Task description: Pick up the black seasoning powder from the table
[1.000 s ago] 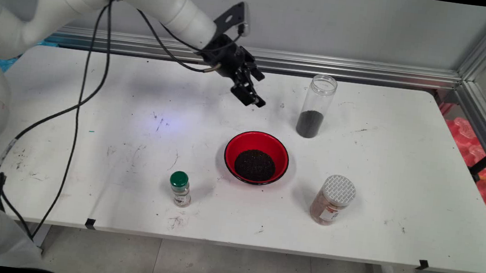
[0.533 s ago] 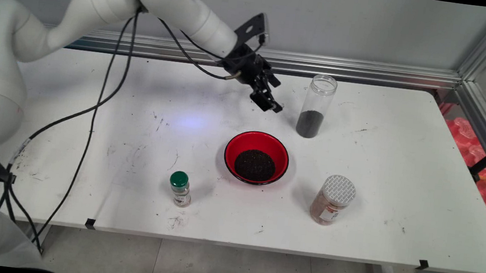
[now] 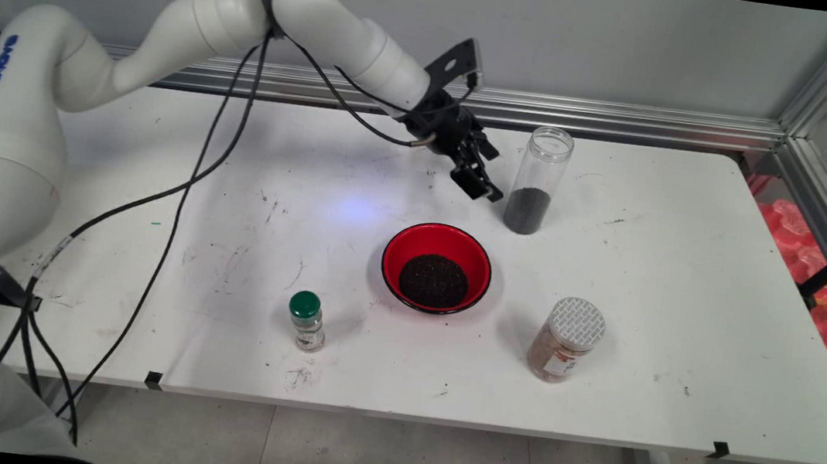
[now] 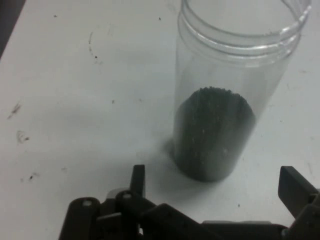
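Note:
A tall clear jar point(image 3: 538, 180) without a lid stands at the back of the table, its lower third filled with dark grains. My gripper point(image 3: 482, 187) hangs just left of it, a little above the table, open and empty. In the hand view the jar point(image 4: 222, 100) stands upright straight ahead, and my two fingertips point(image 4: 138, 179) are spread wider than the jar, short of its base. In front of the gripper sits a red bowl point(image 3: 412, 243) holding a heap of the same dark grains.
A small green-capped spice bottle point(image 3: 306, 320) stands near the front left. A larger jar of reddish spice with a white cap point(image 3: 566, 340) stands at the front right. Black cables hang from the arm over the table's left side.
The gripper has travelled right and slightly down, from above the table's back middle to close beside the clear jar. Nothing on the table has moved.

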You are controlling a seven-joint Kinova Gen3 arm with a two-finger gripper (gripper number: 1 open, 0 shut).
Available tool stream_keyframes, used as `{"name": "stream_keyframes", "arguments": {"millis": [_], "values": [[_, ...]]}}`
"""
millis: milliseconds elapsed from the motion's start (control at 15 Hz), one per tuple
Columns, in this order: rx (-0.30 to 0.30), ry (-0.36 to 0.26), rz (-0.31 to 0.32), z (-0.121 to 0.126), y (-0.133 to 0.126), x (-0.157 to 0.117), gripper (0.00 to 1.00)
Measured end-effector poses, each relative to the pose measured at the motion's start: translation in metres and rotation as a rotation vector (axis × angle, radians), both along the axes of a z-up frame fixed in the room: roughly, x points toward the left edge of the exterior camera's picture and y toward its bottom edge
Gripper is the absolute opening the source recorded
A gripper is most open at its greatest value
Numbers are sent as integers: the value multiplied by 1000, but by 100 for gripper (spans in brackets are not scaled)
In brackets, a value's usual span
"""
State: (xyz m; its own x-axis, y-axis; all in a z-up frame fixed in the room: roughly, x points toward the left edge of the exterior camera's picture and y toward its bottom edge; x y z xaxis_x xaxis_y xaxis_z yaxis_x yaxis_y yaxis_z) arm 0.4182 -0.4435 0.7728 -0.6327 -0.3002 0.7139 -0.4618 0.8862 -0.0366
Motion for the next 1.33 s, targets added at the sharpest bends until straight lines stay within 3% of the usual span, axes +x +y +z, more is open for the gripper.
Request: {"name": "stream_keyframes", "arguments": {"millis": [1333], "values": [[55, 78, 70, -41, -26, -41, 100]]}}
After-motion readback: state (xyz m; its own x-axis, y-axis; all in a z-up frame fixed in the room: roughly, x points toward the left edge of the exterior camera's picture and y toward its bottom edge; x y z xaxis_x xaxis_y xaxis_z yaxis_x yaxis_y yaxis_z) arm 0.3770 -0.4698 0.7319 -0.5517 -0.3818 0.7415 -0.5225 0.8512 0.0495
